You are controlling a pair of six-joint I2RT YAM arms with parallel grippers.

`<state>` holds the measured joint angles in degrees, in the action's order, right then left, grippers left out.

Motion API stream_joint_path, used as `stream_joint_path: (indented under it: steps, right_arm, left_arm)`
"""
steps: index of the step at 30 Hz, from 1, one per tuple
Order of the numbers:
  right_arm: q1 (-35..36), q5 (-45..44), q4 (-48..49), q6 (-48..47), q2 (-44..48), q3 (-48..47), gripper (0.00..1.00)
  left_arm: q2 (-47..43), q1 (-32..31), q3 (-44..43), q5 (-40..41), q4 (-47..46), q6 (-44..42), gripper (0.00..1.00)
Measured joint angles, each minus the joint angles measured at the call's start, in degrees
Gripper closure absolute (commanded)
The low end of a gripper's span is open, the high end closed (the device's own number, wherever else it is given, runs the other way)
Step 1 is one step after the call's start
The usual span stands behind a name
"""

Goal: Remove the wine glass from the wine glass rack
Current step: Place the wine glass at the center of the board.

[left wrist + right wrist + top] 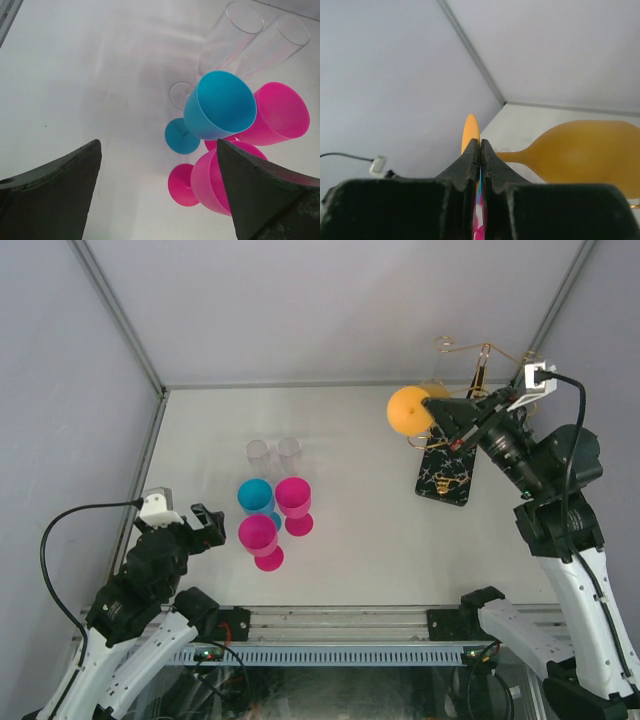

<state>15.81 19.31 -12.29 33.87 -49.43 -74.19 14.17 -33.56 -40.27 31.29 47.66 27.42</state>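
The right gripper point(437, 418) has its jaws pressed together with the tips at the stem of the orange wine glass point(410, 410), just by its foot, though whether the stem is pinched I cannot tell. The glass sits in the air beside the gold wire rack point(445, 475) at the back right of the table point(380, 540). The left gripper point(207, 527) is wide open and empty, well above the table near the blue glass point(256, 496) and two pink glasses point(293, 496)
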Motion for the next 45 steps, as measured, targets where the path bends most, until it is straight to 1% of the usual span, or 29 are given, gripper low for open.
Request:
stream_joint_path:
  steps: [8,13,18,24,29,32,35,38,40,45]
  right_arm:
    - [9.7,1.0,-4.2,6.2,3.6,6.1,1.00]
    - [13.0,1.1,-4.6,9.3,5.4,12.8,1.00]
    - [15.1,0.9,-3.7,12.4,6.0,19.4,1.00]
    - [18.1,0.7,-2.2,14.4,6.3,23.1,1.00]
    - [21.6,0.5,0.5,15.0,6.5,25.9,1.00]
    - [24.0,0.5,1.6,14.7,6.4,26.9,1.00]
    - [27.1,0.3,2.9,13.7,5.7,27.1,1.00]
    - [29.7,0.3,3.8,12.8,4.9,27.1,1.00]
    - [31.2,0.3,4.3,12.1,4.5,27.1,1.00]
    - [33.7,0.3,5.4,10.6,4.0,27.1,1.00]
  left_arm:
    - [0.2,0.0,0.0,-0.1,-0.1,0.0,0.00]
    - [1.5,0.0,-0.9,-1.5,-0.1,0.5,0.00]
    - [3.2,0.0,-5.4,-5.3,0.0,1.8,0.00]
    - [4.8,0.0,-10.0,-14.5,-1.6,3.5,0.01]
    - [8.1,0.0,-10.1,-26.9,-5.8,5.6,0.03]
    - [10.7,0.0,-10.1,-34.9,-9.9,7.6,0.03]
    - [12.6,-0.1,-10.1,-41.1,-14.2,10.0,0.04]
    - [13.3,-1.2,-9.9,-44.4,-18.1,12.2,0.04]
    - [13.7,-3.1,-9.8,-45.5,-20.7,13.2,0.05]
    - [17.4,-11.7,-9.8,-45.2,-25.6,14.2,0.13]
